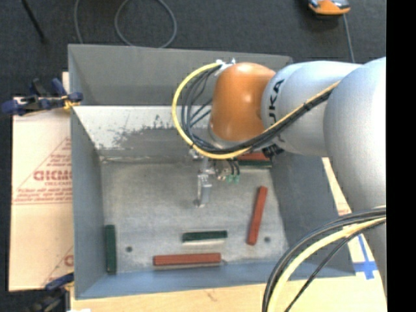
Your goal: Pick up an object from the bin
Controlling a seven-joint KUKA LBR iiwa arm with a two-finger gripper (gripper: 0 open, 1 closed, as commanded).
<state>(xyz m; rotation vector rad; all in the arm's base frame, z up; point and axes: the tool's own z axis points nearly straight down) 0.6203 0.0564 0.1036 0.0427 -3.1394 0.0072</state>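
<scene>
Found the gripper [203, 190] over the bare middle of the bin [88, 174]; could not tell whether open or closed. Judged nothing lifted yet, with the whole pick left. Saw a short green stick [204, 236] just nearer and a red stick [257, 214] to the right, both flat on scuffed grey metal, well spaced.
</scene>
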